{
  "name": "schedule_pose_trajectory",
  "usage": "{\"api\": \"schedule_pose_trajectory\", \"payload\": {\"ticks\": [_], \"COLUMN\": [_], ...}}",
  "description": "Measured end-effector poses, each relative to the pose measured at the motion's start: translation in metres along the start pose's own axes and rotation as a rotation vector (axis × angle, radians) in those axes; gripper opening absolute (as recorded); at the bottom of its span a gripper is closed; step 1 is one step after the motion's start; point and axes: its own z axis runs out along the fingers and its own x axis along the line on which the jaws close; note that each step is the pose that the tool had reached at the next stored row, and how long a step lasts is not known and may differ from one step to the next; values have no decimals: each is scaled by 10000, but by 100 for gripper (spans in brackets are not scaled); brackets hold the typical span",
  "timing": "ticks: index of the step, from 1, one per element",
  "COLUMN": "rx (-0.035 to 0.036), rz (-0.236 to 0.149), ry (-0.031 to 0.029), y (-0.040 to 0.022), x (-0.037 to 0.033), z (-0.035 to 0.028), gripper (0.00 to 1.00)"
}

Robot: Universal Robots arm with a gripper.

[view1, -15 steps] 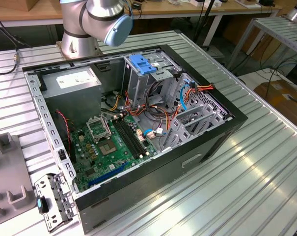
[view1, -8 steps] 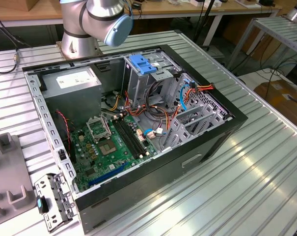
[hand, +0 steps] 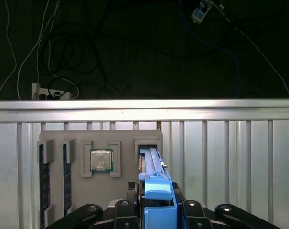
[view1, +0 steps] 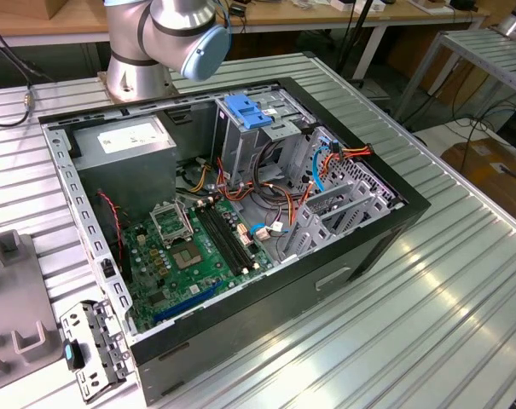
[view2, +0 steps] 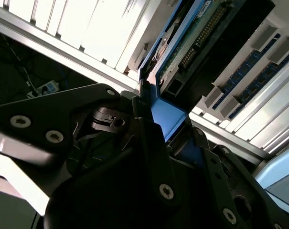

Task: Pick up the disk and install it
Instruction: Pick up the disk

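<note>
The hand (hand: 156, 202) is clamped on the blue end tab of the disk (hand: 153, 162), which stands in a slot of the grey tray (hand: 127, 176) beside a processor chip (hand: 101, 160).

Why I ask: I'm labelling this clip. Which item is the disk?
In the first wrist view, a grey tray lies on the slatted table. The disk stands on edge in the slot beside the processor chip, the gripper shut on its end. It alone has a bright blue carrier.
</note>
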Motion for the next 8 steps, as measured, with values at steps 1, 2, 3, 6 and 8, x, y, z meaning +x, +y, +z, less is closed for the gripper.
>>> {"api": "schedule_pose_trajectory", "payload": {"ticks": [1, 2, 3, 6, 8], "rx": [0, 0, 0, -1, -2], "rz": [0, 0, 0, 0, 0], "ry": [0, 0, 0, 0, 1], "y": [0, 0, 0, 0, 0], "x": [0, 0, 0, 0, 0], "z": [-5, -9, -13, -38, -54], "gripper": [37, 37, 37, 37, 37]}}
